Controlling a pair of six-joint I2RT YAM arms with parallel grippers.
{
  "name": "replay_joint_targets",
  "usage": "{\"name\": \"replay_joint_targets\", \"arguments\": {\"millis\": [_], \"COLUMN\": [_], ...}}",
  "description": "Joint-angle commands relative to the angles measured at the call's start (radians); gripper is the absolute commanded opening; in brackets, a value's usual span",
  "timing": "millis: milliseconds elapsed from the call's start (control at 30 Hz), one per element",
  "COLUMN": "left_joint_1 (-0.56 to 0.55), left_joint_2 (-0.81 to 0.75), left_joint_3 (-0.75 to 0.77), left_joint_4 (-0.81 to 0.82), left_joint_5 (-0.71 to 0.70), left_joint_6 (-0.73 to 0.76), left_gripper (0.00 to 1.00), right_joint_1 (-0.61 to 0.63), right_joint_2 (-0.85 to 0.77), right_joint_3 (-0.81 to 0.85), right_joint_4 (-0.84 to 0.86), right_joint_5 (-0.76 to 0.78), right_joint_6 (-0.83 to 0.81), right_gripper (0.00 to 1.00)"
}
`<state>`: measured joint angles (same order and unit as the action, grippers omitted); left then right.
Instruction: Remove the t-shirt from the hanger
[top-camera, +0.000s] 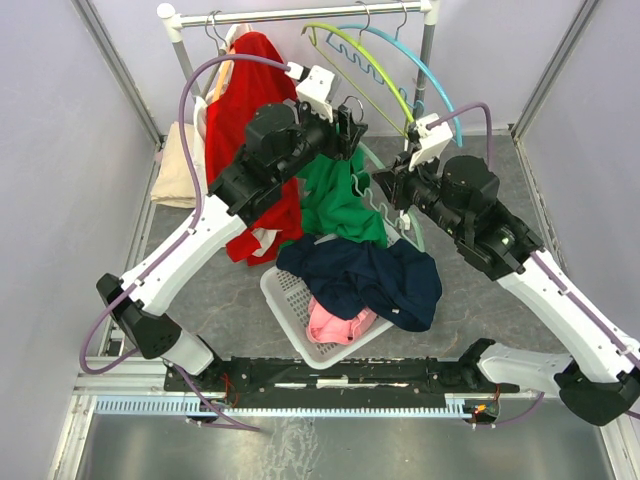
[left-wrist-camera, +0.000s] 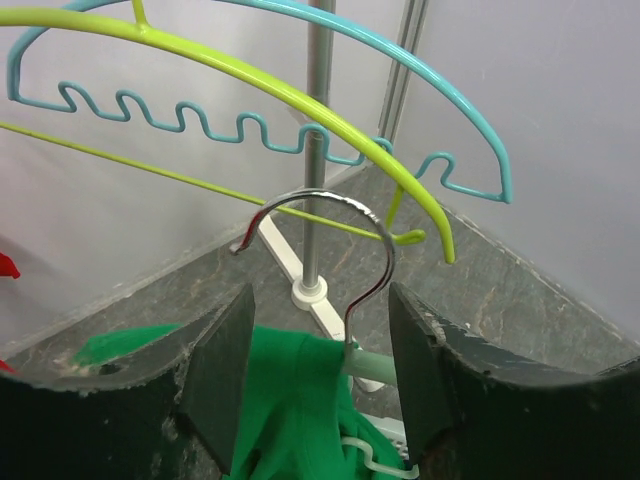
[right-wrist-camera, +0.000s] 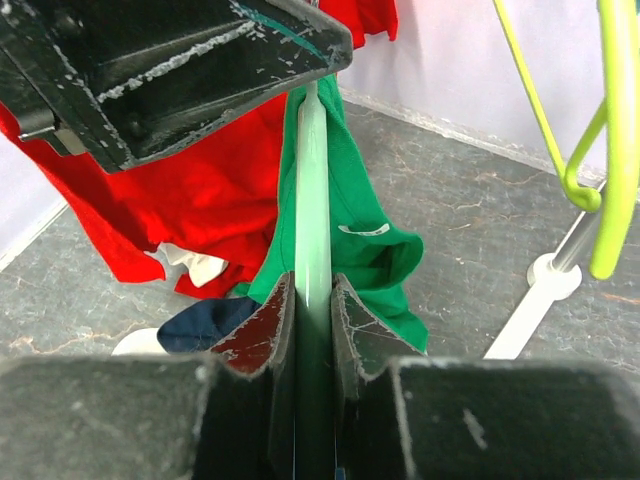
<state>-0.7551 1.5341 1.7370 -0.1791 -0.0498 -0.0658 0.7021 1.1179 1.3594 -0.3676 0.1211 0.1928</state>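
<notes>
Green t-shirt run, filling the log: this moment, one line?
left tool: open around hook | right tool: shut on hanger | green t-shirt: on hanger

I work in a lab test cell: plain lilac wall panels (top-camera: 50, 150) held in grey metal frame posts (top-camera: 115, 60) box in a mottled grey tabletop (top-camera: 230, 300), with a small chrome clothes rail (top-camera: 300, 14) fixed at its far end.

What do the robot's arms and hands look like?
The left arm and right arm are white tubes with chunky black joints, each trailing a looping purple cable. The left hand and right hand each have two flat black fingers, scuffed pale.
</notes>
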Motion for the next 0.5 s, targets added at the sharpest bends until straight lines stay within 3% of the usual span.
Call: {"name": "replay_joint_targets", "arguments": {"millis": [0,167,333,467], "left_joint_1": [-0.006,-0.006,-0.006,-0.004], "left_joint_2": [-0.046,-0.111,-0.184,-0.17], "left_joint_3": [0.027,-0.063,-0.257,-0.296], "left_joint_4": [0.064,0.096,0.234,0.25], "left_joint_5": [0.001,0.03,0.018,0.044], "left_joint_6": [-0.012,-0.011,-0.008,0.006], "left_gripper": [0.64,0.64,0.64,0.64], "right_joint_1": [-0.001,-0.002,-0.002,-0.003], "right_joint_2": [-0.058,-0.082,-0.094,-0.107], "right_joint_3": [-0.002,-0.006,0.005,0.013], "right_joint_4": [0.105,0.144,0.176,0.183], "right_joint_5": [0.053,0.074,0.075,0.059], "right_joint_6": [-0.016,-0.034,-0.048,-0.05], "right_gripper": [0.02,0.02,0.02,0.02]}}
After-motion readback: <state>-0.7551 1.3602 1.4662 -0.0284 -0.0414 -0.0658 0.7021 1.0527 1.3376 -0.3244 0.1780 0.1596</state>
